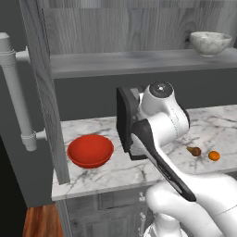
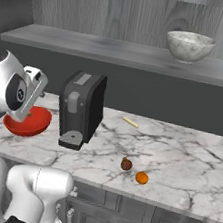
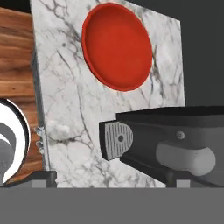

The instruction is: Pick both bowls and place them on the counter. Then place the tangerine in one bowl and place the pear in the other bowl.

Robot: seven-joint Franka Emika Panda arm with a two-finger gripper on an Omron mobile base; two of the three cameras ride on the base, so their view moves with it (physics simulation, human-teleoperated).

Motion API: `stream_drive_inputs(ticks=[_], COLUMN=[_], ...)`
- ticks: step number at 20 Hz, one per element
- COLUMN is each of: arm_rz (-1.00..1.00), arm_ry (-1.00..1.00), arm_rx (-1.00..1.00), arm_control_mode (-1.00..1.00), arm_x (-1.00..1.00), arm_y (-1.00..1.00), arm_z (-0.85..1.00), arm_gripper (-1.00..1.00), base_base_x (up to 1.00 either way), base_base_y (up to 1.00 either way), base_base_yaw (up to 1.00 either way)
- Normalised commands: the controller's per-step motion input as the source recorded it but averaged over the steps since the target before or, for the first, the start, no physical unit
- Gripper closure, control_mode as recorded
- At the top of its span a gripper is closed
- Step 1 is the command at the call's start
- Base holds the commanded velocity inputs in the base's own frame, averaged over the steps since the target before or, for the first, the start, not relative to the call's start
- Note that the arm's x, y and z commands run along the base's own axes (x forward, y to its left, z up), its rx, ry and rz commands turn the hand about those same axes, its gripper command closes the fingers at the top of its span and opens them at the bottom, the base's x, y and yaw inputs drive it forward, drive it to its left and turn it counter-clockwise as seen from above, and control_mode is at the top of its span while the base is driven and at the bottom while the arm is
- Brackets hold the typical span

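Bowls apart: the red bowl (image 1: 90,150) sits at the marble worktop's (image 2: 186,165) left end, the marbled bowl (image 2: 189,46) on the shelf (image 2: 93,45) above. Pear (image 2: 126,164) and tangerine (image 2: 142,178) lie together near the front edge. End effector (image 3: 109,177) released, holding nothing.

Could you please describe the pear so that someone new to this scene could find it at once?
Start at the white marble counter and look right of the black coffee machine, near the front edge. Two tiny fruits lie there: the pear is the dark brown, tapered one, just left of the round orange tangerine.
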Motion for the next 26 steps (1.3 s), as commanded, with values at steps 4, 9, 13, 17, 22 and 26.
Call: stream_drive_inputs(ticks=[4, 9, 13, 17, 22, 26], arm_rz=[-0.11, -0.13, -0.08, -0.08, -0.1, -0.17], arm_ry=[0.0, 0.0, -0.08, -0.17, -0.22, -0.05], arm_rx=[-0.03, -0.02, 0.0, -0.02, -0.05, -0.08], arm_control_mode=[-1.0, -1.0, -1.0, -1.0, -1.0, -1.0], arm_x=[-0.1, -0.19, -0.37, -0.12, 0.01, 0.15], arm_y=[-0.79, -0.86, -0.76, -0.67, -0.57, -0.41], arm_z=[0.49, 0.34, -0.06, 0.06, 0.37, 0.79], arm_gripper=[-1.0, -1.0, -1.0, -1.0, -1.0, -1.0], base_base_x=[0.0, 0.0, 0.0, 0.0, 0.0, 0.0], base_base_y=[0.0, 0.0, 0.0, 0.0, 0.0, 0.0], base_base_yaw=[0.0, 0.0, 0.0, 0.0, 0.0, 0.0])
